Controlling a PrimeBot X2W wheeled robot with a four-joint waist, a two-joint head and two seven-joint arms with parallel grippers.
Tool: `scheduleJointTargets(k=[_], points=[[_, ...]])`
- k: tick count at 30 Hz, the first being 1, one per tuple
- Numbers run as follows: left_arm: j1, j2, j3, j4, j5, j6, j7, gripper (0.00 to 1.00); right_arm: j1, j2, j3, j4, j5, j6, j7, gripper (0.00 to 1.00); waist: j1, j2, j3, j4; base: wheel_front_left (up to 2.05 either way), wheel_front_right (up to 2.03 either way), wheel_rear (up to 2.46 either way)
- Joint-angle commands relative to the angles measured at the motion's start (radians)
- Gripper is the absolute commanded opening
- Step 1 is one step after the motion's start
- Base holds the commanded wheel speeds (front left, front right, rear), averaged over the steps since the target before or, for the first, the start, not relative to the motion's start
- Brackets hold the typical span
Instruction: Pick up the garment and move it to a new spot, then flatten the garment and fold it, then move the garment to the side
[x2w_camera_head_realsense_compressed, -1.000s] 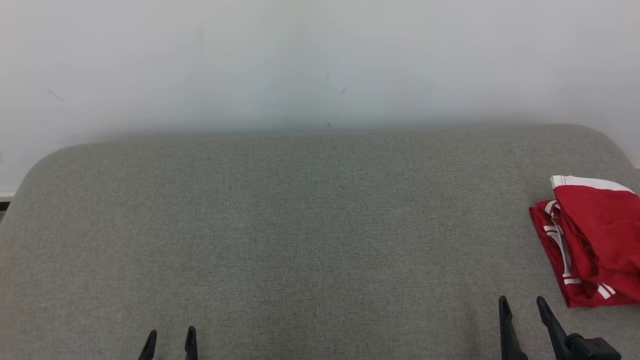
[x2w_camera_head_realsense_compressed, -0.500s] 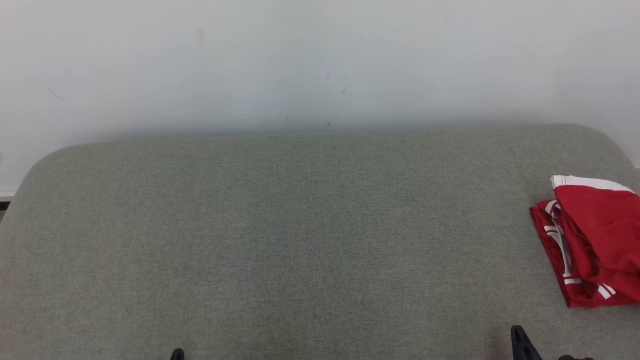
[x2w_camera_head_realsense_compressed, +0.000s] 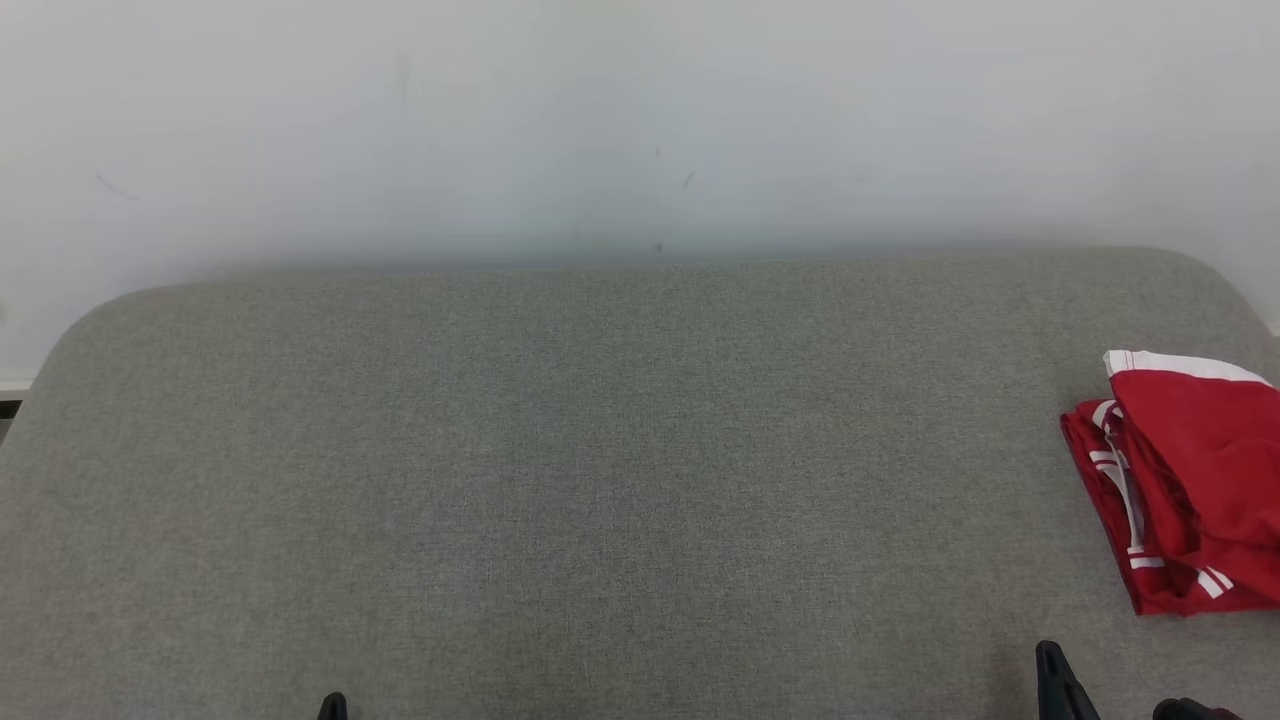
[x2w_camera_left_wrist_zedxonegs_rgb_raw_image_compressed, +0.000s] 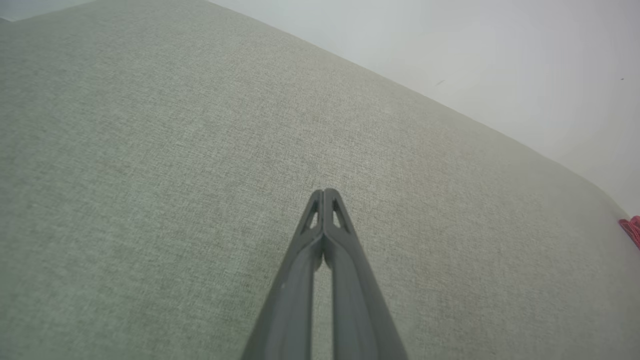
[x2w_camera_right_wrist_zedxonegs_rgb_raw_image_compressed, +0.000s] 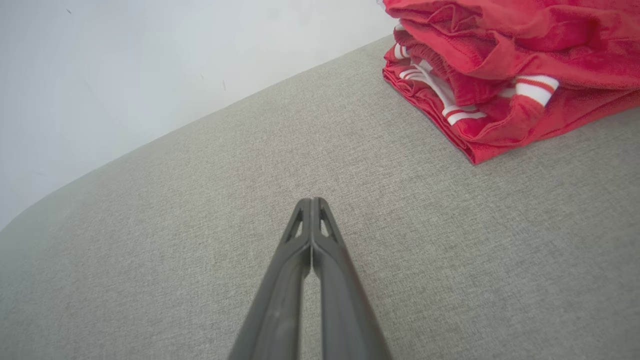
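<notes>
Garment (x2w_camera_right_wrist_zedxonegs_rgb_raw_image_compressed: 505, 75) folded, near right gripper (x2w_camera_right_wrist_zedxonegs_rgb_raw_image_compressed: 312, 202), apart

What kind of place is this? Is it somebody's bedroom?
Probably not a bedroom, more likely a plain practice room for a robot, though I can't be sure. There is a wide grey cloth-covered surface with rounded corners, a bare white wall behind it, and one folded red garment lying at its right side.
</notes>
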Motion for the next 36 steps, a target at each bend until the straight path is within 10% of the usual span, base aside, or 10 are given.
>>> scheduleJointTargets(k=[1,36], points=[[-0.031,0.002,0.008,-0.019,-0.047,-0.002,0.009,0.00,-0.027,-0.002,-0.004,-0.020,0.049,0.000,0.008,0.00,0.0000,0.0000,0.000,0.000,0.00,0.00,0.00],[-0.107,0.004,0.046,-0.044,-0.528,-0.005,0.135,0.00,-0.097,-0.003,-0.018,-0.051,0.549,-0.001,0.122,0.00,0.0000,0.0000,0.006,0.004,0.00,0.00,0.00]])
